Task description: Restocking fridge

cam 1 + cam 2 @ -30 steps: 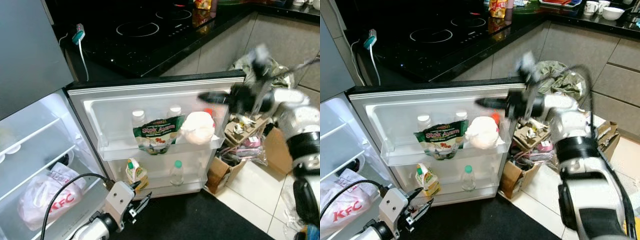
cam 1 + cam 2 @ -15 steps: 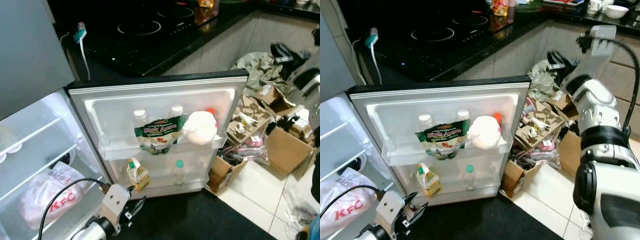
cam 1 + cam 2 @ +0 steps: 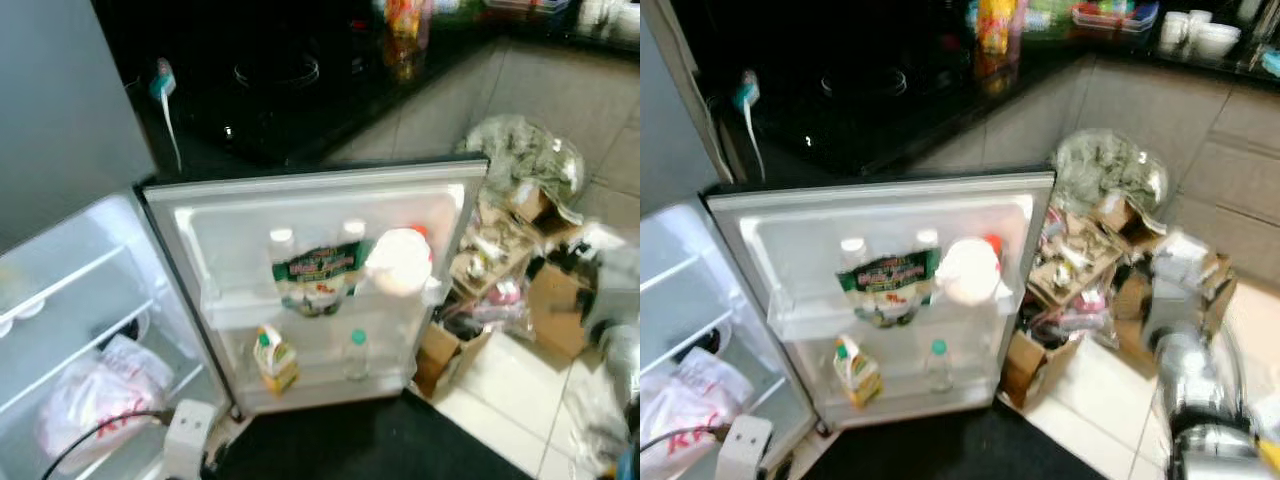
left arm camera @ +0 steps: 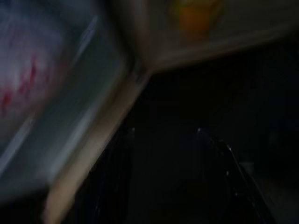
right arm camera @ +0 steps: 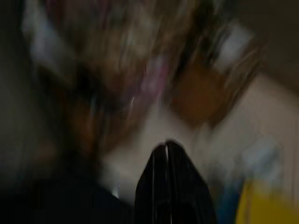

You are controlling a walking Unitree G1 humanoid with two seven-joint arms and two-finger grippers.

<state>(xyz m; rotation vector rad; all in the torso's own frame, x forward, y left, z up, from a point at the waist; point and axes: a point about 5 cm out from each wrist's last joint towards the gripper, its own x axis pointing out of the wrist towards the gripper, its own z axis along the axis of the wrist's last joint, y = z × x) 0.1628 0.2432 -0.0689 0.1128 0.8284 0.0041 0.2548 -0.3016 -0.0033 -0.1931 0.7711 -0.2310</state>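
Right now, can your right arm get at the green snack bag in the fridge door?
Probably not without a reach: the green snack bag sits unblocked on the open white fridge door shelf, but the right gripper, fingers shut, is down over the boxes on the floor.

eye views: soft motion blur, fridge-lit | wrist views: dark, heavily smeared

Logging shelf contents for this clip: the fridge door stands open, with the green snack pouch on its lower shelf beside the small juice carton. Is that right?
Not quite. The fridge door is open, but the green snack pouch sits on the upper door shelf, beside a round white item. The small juice carton is on the lower shelf with a clear bottle. The left eye view shows this.
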